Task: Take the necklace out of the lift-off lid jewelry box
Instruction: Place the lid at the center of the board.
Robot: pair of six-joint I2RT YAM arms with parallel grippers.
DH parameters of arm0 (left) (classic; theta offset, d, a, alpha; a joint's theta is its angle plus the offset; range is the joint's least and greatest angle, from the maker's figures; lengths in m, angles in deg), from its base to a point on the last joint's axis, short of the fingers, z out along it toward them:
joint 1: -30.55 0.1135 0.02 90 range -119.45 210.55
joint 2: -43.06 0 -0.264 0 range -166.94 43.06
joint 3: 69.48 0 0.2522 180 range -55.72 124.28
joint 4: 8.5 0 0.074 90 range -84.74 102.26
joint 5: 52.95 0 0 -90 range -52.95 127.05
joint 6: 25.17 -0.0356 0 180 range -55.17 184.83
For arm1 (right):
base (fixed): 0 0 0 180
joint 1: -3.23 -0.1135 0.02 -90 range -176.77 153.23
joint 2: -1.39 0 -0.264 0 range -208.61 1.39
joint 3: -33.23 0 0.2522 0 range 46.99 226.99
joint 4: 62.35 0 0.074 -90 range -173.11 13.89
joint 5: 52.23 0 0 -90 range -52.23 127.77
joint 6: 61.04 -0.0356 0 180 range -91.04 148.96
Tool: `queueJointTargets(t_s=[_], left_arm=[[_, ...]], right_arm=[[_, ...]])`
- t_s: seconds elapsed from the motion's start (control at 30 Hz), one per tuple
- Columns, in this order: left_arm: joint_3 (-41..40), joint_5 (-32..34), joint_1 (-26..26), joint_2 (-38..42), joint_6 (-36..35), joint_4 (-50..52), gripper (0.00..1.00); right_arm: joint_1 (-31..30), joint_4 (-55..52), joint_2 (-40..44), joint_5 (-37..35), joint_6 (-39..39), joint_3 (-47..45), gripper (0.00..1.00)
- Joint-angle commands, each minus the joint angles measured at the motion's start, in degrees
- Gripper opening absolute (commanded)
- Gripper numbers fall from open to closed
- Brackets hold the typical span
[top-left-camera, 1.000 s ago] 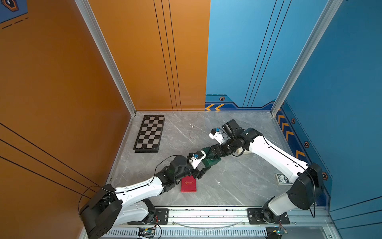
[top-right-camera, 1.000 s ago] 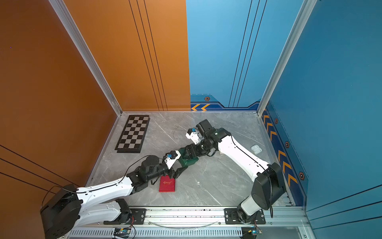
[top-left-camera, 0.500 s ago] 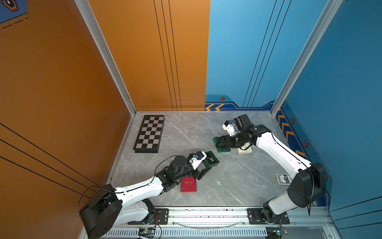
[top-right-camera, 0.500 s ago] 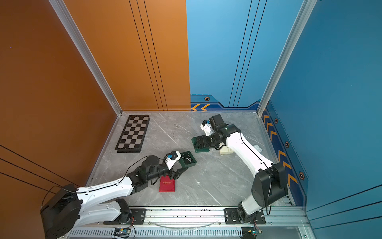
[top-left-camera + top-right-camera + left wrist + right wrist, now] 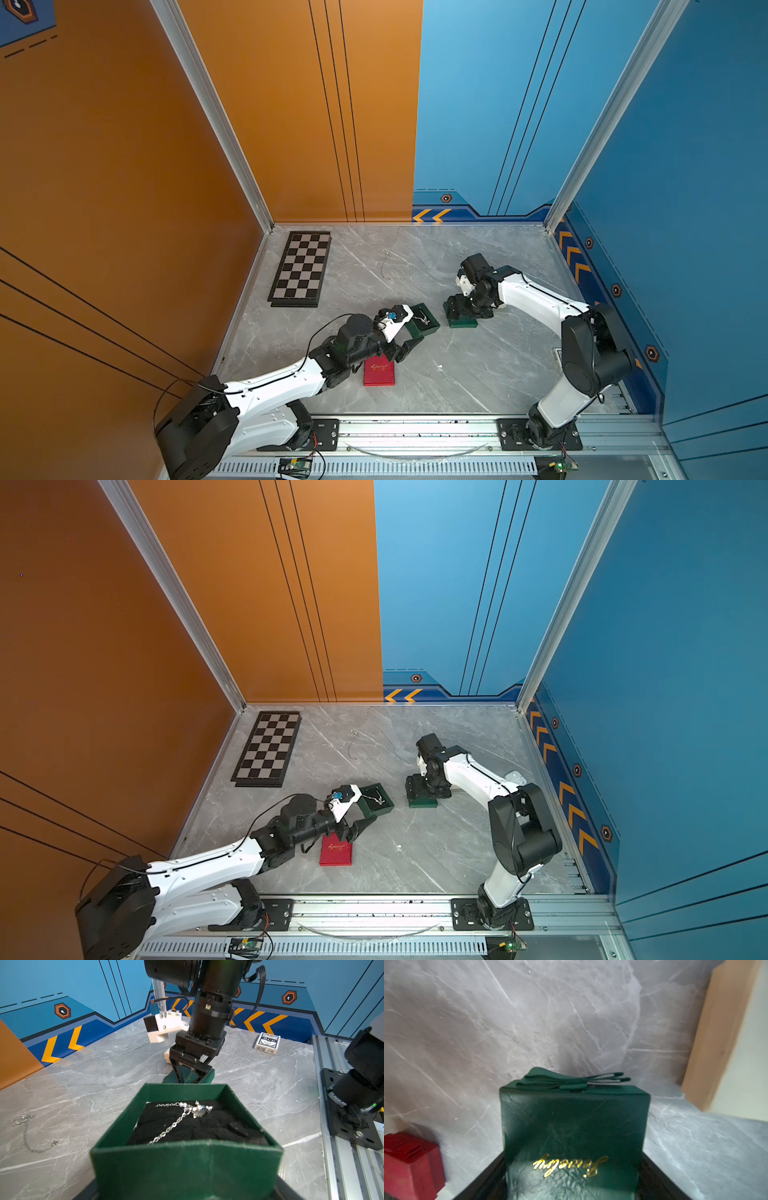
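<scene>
The green jewelry box (image 5: 428,328) is held up lidless over the middle of the table, its wall (image 5: 187,1163) filling the left wrist view. A silver necklace (image 5: 182,1111) lies on the box's black cushion, also seen in a top view as the necklace (image 5: 376,799). My left gripper (image 5: 409,334) is shut on the box's near end. To the right, my right gripper (image 5: 459,309) is shut on the green lid (image 5: 463,322), down at the table surface. The lid (image 5: 574,1126) has a bow and gold lettering, with black fingers (image 5: 654,1178) on both its sides.
A red box (image 5: 379,372) lies just in front of my left gripper. A chessboard (image 5: 302,268) is at the back left and a loose chain (image 5: 386,266) lies behind the green box. A beige box (image 5: 724,1043) stands beside the lid. A card deck (image 5: 267,1043) sits at the right.
My right gripper has lifted the lid off the box, carried it to the right and lowered it to the table. My left gripper has kept its hold on the box.
</scene>
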Motion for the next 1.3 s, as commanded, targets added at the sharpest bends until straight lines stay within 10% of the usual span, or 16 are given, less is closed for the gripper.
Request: queueJointTargets(t_s=[0.0,0.53,1.03,1.27], left_arm=[[-1.17,-0.24,0.33,1.08,-0.36,0.23,0.65],[-1.21,-0.41,0.39,1.17,-0.29,0.28,0.64],[-0.89,-0.85,0.45,1.19,-0.06,0.28,0.64],[-0.76,-1.18,0.49,1.23,-0.05,0.28,0.64]], right_arm=[[-1.96,1.83,-1.87,-7.07,-3.11,-1.28,0.81],[-5.13,2.71,1.52,-7.67,-4.15,-2.42,0.99],[-6.49,2.85,17.18,5.98,-4.34,0.38,0.57],[-9.81,4.37,16.45,9.5,-4.67,1.91,0.54]])
